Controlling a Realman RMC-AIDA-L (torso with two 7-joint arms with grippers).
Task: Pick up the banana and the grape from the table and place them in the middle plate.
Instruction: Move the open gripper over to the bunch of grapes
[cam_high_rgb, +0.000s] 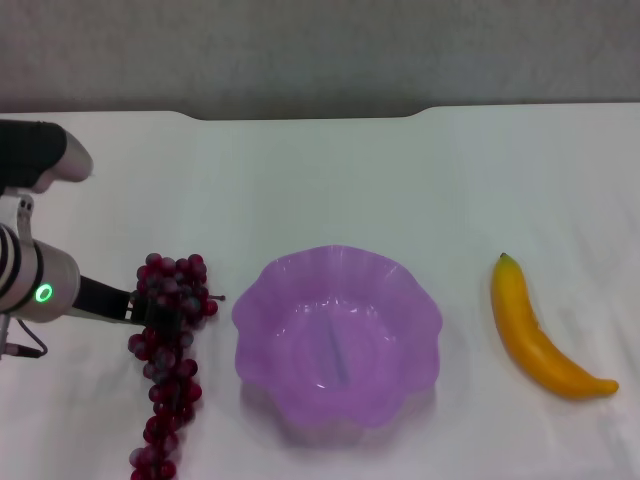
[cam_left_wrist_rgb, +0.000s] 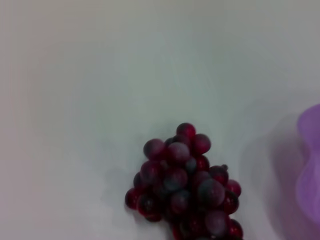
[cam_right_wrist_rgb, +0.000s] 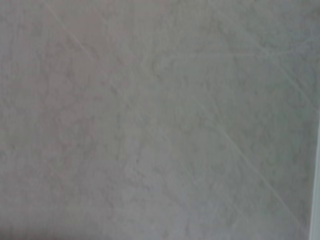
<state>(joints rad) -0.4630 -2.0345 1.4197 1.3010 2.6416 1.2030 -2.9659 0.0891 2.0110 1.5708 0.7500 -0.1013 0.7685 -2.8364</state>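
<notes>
The grape bunch (cam_high_rgb: 170, 375) lies on the white table (cam_high_rgb: 330, 180), just left of the purple middle plate (cam_high_rgb: 262, 300). My left gripper (cam_high_rgb: 150, 310) reaches in from the left and sits over the upper part of the bunch. The left wrist view shows the grapes (cam_left_wrist_rgb: 185, 185) close below, with the plate's rim (cam_left_wrist_rgb: 312, 165) at the side. The banana (cam_high_rgb: 535, 335) lies on the table right of the plate, its dark green tip towards the far side. The plate holds nothing. My right gripper is out of view, and its wrist view shows only a plain pale surface.
The table's far edge (cam_high_rgb: 310, 115) has a notch. My left arm's grey body (cam_high_rgb: 30, 285) with a green light lies along the left edge of the head view.
</notes>
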